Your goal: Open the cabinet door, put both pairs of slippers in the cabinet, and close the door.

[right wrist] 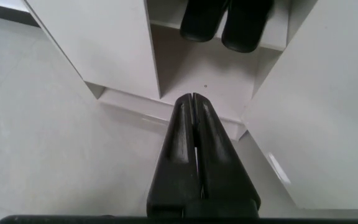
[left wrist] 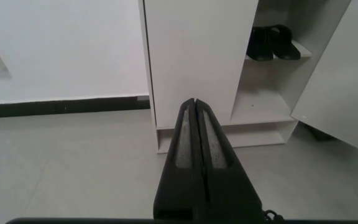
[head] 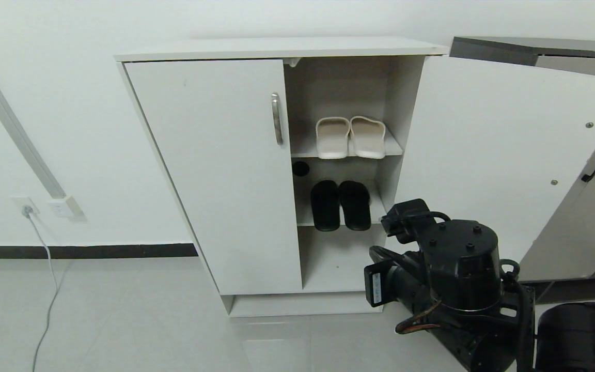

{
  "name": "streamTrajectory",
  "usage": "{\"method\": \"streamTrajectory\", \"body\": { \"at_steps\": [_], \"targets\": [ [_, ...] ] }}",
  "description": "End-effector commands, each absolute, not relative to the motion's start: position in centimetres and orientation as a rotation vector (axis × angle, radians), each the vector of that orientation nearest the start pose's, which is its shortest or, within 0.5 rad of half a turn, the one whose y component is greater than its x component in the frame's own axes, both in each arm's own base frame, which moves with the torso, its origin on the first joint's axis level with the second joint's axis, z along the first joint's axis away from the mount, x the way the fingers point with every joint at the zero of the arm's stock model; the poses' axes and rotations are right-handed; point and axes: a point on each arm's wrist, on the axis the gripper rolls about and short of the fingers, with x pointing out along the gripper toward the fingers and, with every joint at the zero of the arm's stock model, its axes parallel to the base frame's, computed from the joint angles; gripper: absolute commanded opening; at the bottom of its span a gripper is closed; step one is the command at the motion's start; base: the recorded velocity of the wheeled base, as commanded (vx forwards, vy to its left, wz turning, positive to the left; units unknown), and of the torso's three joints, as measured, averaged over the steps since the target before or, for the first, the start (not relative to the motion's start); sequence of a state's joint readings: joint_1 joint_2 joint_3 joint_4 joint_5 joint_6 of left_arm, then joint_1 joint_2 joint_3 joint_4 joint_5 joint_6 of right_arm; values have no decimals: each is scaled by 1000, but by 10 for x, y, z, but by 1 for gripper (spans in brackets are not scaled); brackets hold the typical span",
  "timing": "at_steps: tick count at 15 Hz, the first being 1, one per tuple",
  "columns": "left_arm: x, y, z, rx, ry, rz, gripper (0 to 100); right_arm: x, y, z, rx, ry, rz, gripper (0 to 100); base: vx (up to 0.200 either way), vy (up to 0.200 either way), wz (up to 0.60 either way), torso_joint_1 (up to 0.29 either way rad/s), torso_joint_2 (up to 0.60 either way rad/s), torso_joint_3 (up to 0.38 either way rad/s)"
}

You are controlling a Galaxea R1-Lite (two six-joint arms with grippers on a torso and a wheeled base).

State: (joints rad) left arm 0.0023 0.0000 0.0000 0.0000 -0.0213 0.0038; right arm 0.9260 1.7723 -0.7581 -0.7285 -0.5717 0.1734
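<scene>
A white cabinet (head: pixel 215 170) stands against the wall with its left door shut and its right door (head: pixel 483 150) swung wide open. A white pair of slippers (head: pixel 350 137) lies on the upper shelf, and a black pair of slippers (head: pixel 340 205) on the shelf below. My right gripper (right wrist: pixel 194 102) is shut with nothing in it, low in front of the open bottom compartment, below the black slippers (right wrist: pixel 229 18). My left gripper (left wrist: pixel 194 104) is shut and holds nothing, above the floor some way in front of the cabinet (left wrist: pixel 197 56).
A grey cabinet (head: pixel 586 170) with black handles stands right behind the open door. A wall socket with a hanging cable (head: pixel 29 209) is at the far left. Bare tiled floor (head: pixel 122 320) stretches before the cabinet. The shut door has a metal handle (head: pixel 276 119).
</scene>
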Motion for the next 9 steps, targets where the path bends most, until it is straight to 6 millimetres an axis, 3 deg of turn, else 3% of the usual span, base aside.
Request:
{"method": "streamTrajectory", "body": {
  "at_steps": [1,2,5,9],
  "targets": [
    [-23,-1,75,3,0,-18,0,197,241,158,-35,239,331,0,0,0,0,0,0,0],
    [-23,-1,75,5,0,-18,0,197,241,158,-40,236,331,0,0,0,0,0,0,0],
    [-23,-1,75,5,0,-18,0,197,241,158,-40,236,331,0,0,0,0,1,-185,-292],
    [-23,-1,75,3,0,-18,0,197,241,158,-39,235,331,0,0,0,0,29,-489,-371]
  ]
}}
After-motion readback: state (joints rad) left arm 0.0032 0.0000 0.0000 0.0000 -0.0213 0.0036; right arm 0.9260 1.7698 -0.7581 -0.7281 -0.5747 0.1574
